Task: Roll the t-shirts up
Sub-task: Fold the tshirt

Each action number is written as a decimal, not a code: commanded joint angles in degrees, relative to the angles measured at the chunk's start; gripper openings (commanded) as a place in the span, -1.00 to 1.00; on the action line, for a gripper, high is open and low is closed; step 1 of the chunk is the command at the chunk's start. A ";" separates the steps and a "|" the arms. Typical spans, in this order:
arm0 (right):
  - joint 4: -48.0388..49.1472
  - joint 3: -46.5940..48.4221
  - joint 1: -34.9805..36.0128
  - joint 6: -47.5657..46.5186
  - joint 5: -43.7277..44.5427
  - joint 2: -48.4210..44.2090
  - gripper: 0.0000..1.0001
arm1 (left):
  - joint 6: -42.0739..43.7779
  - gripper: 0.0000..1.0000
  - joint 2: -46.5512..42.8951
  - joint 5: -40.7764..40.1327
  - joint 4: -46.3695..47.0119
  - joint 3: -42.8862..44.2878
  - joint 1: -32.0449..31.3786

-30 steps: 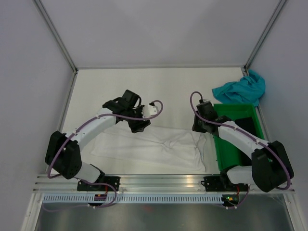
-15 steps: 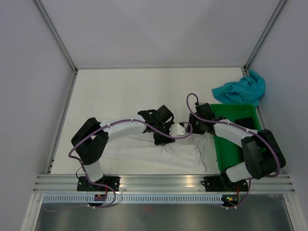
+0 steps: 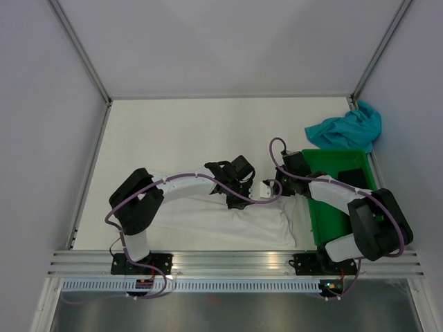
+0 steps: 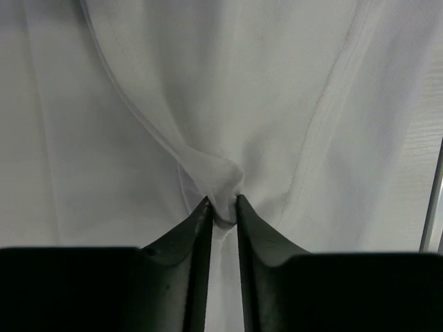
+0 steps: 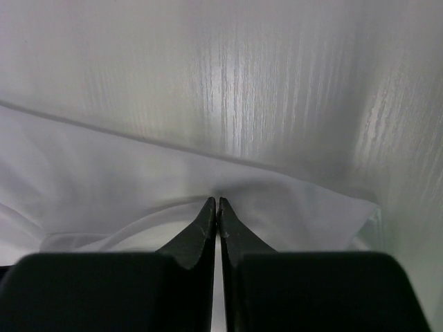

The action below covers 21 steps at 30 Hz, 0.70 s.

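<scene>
The white t-shirt [image 3: 208, 221] lies flattened along the near part of the table. My left gripper [image 3: 241, 200] reaches across to a fold within the shirt, right of its middle. In the left wrist view the left gripper [image 4: 223, 202] is shut on a small pinched fold of white t-shirt [image 4: 138, 104]. My right gripper [image 3: 280, 188] sits at the shirt's far right corner, beside the bin. In the right wrist view the right gripper [image 5: 217, 202] is shut on the thin edge of the white t-shirt [image 5: 104, 173]. The teal-blue t-shirt [image 3: 346, 128] lies crumpled at the back right.
A green plastic bin [image 3: 325, 214] stands at the right, close against my right arm and the white shirt's right end. Metal frame posts and white walls bound the table. Bare tabletop [image 3: 194, 131] lies beyond the shirt.
My left arm swung right from the shirt's far left part to right of its middle and closed on a fold. My right gripper shifted slightly left and closed on the shirt's edge.
</scene>
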 commanded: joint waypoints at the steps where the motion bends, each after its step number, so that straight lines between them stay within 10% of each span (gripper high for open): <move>1: 0.22 -1.30 -0.18 0.69 -1.54 -2.93 -0.88 | -0.82 -0.54 -0.84 3.02 1.59 0.80 -0.26; 8: -2.59 -3.77 -0.09 1.57 -1.89 -10.13 -0.99 | 2.25 -0.95 -4.80 2.93 1.24 -3.15 -0.34; 21: -6.64 -9.21 3.68 4.91 -3.65 -20.07 -0.95 | 6.12 -0.95 -6.29 3.45 -0.96 -5.18 -0.34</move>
